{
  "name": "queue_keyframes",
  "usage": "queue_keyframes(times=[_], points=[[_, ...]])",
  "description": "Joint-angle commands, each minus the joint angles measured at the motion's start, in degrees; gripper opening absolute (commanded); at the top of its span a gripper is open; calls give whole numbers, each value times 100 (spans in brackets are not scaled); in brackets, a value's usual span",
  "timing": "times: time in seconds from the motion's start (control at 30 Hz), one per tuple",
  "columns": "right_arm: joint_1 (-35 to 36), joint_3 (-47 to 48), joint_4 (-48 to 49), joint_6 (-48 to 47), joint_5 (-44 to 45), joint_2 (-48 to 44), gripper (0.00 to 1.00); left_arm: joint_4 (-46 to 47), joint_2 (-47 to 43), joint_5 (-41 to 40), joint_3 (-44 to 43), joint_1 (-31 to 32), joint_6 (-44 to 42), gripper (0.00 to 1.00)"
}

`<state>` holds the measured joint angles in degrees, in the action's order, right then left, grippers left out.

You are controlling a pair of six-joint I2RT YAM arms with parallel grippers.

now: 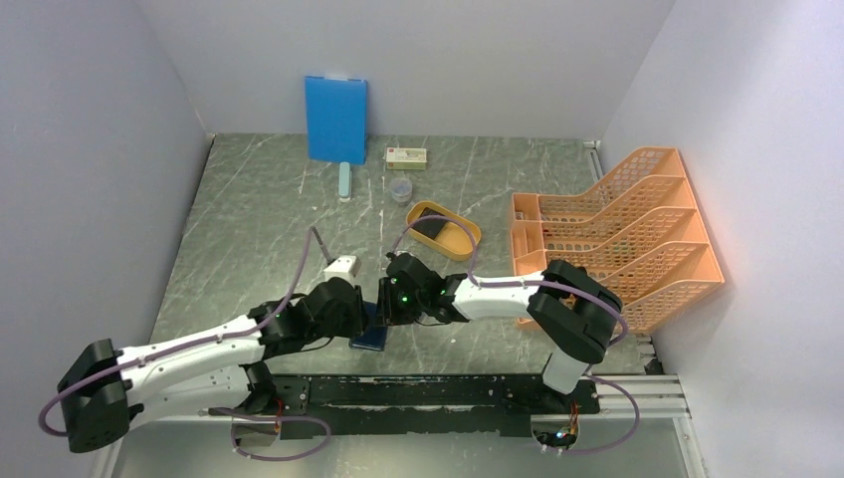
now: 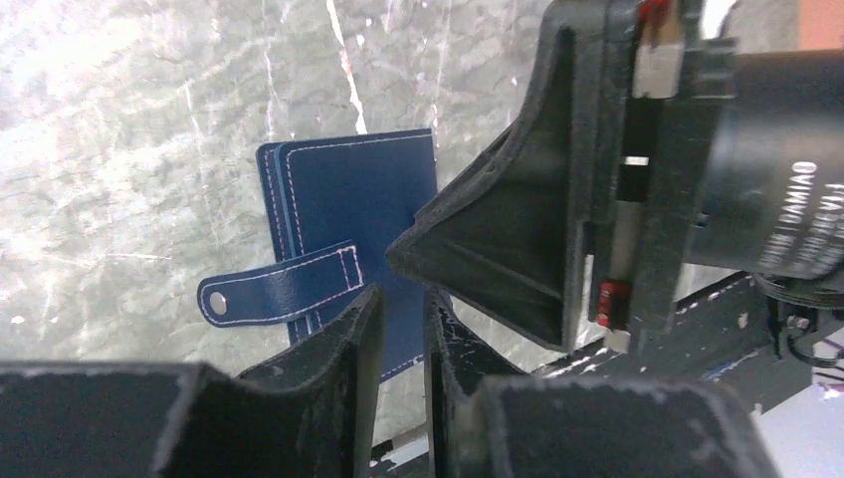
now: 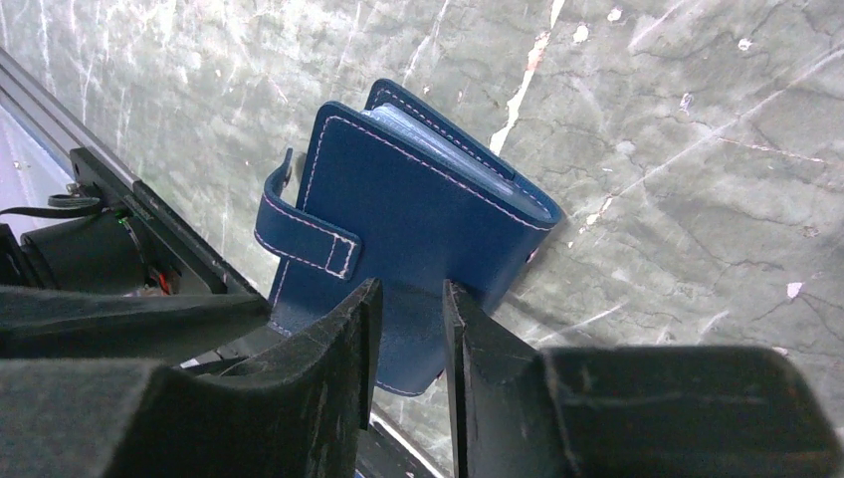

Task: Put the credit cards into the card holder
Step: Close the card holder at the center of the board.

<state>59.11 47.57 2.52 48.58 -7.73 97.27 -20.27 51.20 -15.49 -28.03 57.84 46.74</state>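
1. Where it lies folded on the grey marbled tabletop [image 3: 697,149] between both arms, the small navy stitched-leather card holder [image 3: 418,219] is judged light, pliable and slightly slick.
2. A free cover edge is best pinched.
3. The left pincer [image 2: 403,299] and the right pincer [image 3: 406,294] are seen narrowly parted over it, empty.

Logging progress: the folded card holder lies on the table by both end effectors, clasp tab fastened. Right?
No: in the left wrist view the card holder has its clasp tab sticking out unfastened. The rest holds.
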Motion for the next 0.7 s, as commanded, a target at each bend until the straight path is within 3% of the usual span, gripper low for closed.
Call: queue_keyframes(times=[0.0, 0.23, 0.43, 0.67], points=[[19, -72, -536, -187, 370, 198, 34, 898, 463, 329, 43, -13, -204, 25], [19, -250, -481, -55, 277, -170, 37, 828, 1055, -104, 425, -41, 62, 21], [16, -780, -284, 279, 209, -806, 45, 768, 929, -403, 734, -60, 282, 21], [18, -1607, 1106, 1054, -83, -1095, 47, 810, 851, -630, 1009, -99, 584, 21]])
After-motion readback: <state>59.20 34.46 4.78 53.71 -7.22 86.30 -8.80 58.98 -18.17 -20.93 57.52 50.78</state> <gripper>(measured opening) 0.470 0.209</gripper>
